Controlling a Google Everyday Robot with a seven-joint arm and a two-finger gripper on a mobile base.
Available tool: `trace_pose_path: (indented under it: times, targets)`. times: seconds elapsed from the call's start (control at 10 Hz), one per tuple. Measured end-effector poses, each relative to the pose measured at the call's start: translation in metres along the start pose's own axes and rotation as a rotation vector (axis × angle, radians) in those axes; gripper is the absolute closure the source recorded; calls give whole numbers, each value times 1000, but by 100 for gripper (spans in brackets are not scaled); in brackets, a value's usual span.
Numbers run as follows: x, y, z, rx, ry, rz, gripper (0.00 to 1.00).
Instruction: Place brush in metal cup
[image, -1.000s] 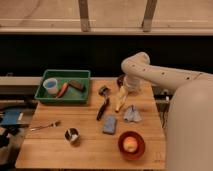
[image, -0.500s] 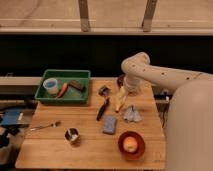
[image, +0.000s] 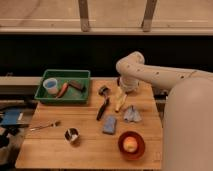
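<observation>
The brush (image: 102, 106) lies on the wooden table (image: 50, 150) near its middle, black handle pointing toward me and greyish head (image: 103, 90) at the far end. The metal cup (image: 72, 134) stands upright at the front left, well apart from the brush. My gripper (image: 123, 91) hangs from the white arm (image: 131, 67) at the back of the table, just right of the brush head and above the far end of a banana (image: 119, 101). It holds nothing that I can see.
A green tray (image: 46, 95) at the back left holds a pale blue plastic cup (image: 50, 86), an orange item and a dark block. A silver fork (image: 44, 126), a blue sponge (image: 109, 124), a bluish cloth (image: 131, 114) and a red bowl (image: 122, 150) with a fruit are on the table.
</observation>
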Motion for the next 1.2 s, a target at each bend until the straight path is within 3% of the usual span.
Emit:
trace_pose_path:
  times: [0.3,0.5,0.7,0.9,1.1,1.2]
  targets:
    - [-25,51,2,15,13,-138,20]
    - [-44,89,11,2,24,-245,20]
    - [-56,108,15,-106,9,-331,20]
    - [-61,110,15,-254,-10,-375,20]
    - [-64,115,14,-313,-20,-395,20]
    - [-64,115,14,-315,-20,-398,20]
